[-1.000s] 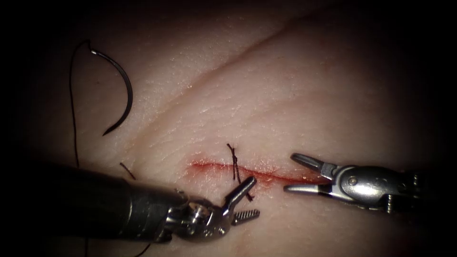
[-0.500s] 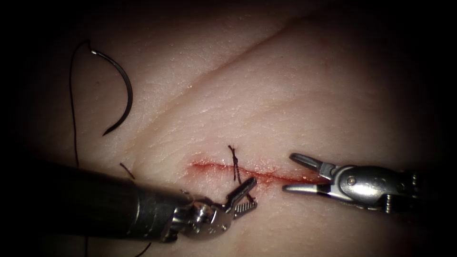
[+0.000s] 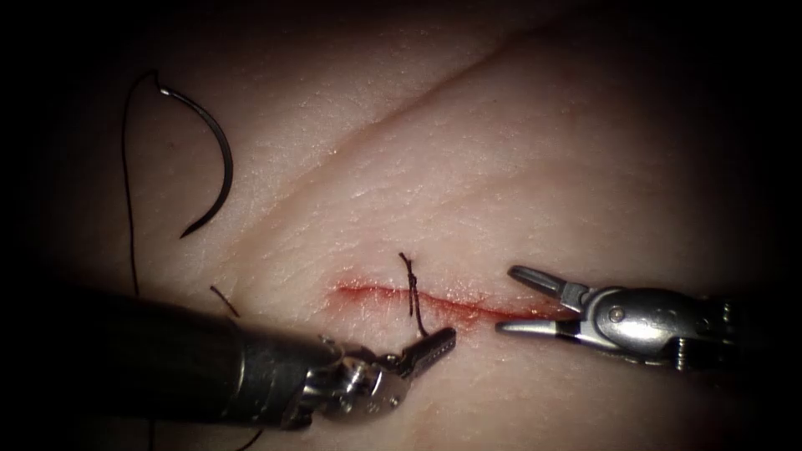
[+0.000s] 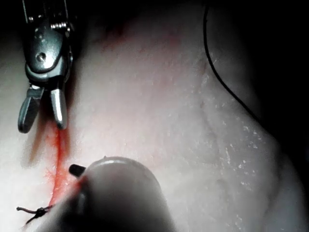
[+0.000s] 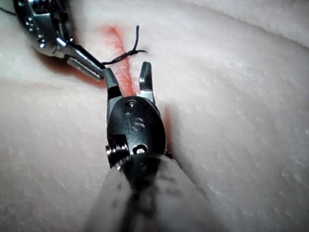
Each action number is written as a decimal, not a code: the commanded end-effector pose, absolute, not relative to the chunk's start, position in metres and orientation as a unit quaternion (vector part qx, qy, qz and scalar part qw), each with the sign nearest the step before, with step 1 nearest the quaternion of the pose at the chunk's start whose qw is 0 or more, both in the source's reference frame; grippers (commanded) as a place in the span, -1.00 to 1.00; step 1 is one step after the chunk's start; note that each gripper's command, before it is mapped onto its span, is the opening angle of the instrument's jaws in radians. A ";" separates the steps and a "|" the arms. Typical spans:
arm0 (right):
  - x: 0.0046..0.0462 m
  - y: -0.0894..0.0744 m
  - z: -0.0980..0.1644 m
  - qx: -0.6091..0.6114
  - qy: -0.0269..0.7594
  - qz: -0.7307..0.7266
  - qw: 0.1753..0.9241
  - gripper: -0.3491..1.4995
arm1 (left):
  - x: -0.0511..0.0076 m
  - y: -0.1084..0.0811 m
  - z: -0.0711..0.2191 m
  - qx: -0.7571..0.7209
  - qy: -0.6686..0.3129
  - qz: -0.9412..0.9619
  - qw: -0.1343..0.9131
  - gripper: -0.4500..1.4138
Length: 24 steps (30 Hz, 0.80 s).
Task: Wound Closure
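Left claw [image 3: 434, 344], jaws closed on the lower tail of the knotted thread end [image 3: 412, 288], sits just below the cut [image 3: 418, 298]. Its dark shaft hides the tissue [image 3: 518, 167] behind it, and in the left wrist view the shaft's round end covers the jaws, so the grip can't be made out there. Right claw [image 3: 522, 301], jaws open and holding nothing, lies at the cut's right end; shiny steel, tapered jaws, one to each side of the red line. Right wrist view shows both claws nearly tip to tip, thread tail running to the left one. Curved needle [image 3: 213, 154], thin dark arc, lies free on the tissue well up-left of the left claw, not in the tissue. Its thread [image 3: 127, 184] trails down and goes behind the shaft. A short cut thread bit [image 3: 223, 301] lies just above the shaft. Tissue pale, finely wrinkled; red fluid [image 3: 368, 291] lines the cut.
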<state>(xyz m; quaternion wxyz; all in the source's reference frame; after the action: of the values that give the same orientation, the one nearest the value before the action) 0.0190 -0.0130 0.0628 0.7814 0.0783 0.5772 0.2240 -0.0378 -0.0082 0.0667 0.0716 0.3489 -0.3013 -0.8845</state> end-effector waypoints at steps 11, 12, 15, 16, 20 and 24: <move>0.0204 -0.013 0.064 0.041 0.610 0.140 0.779 -0.15 | -0.0368 -0.009 0.066 0.350 -0.274 -0.891 0.089 -1.00; 0.0207 -0.013 0.064 0.032 0.613 0.121 0.780 -0.11 | -0.0368 -0.009 0.066 0.354 -0.273 -0.890 0.090 -1.00; 0.0218 -0.012 0.065 0.010 0.626 0.056 0.778 0.27 | -0.0367 -0.009 0.065 0.366 -0.269 -0.886 0.097 -1.00; 0.0222 -0.012 0.065 0.006 0.632 0.041 0.774 0.31 | -0.0367 -0.009 0.065 0.372 -0.265 -0.885 0.094 -1.00; 0.0241 -0.012 0.065 -0.011 0.656 -0.006 0.755 0.53 | -0.0367 -0.009 0.065 0.386 -0.243 -0.885 0.094 -1.00; 0.0260 -0.012 0.065 -0.035 0.670 -0.042 0.740 0.66 | -0.0367 -0.008 0.064 0.391 -0.227 -0.887 0.088 -1.00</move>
<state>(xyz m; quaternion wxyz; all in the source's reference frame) 0.0251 -0.0118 0.0650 0.7403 -0.0364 0.6698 -0.0451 -0.0363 -0.0077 0.0639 0.0892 0.3913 -0.2262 -0.8876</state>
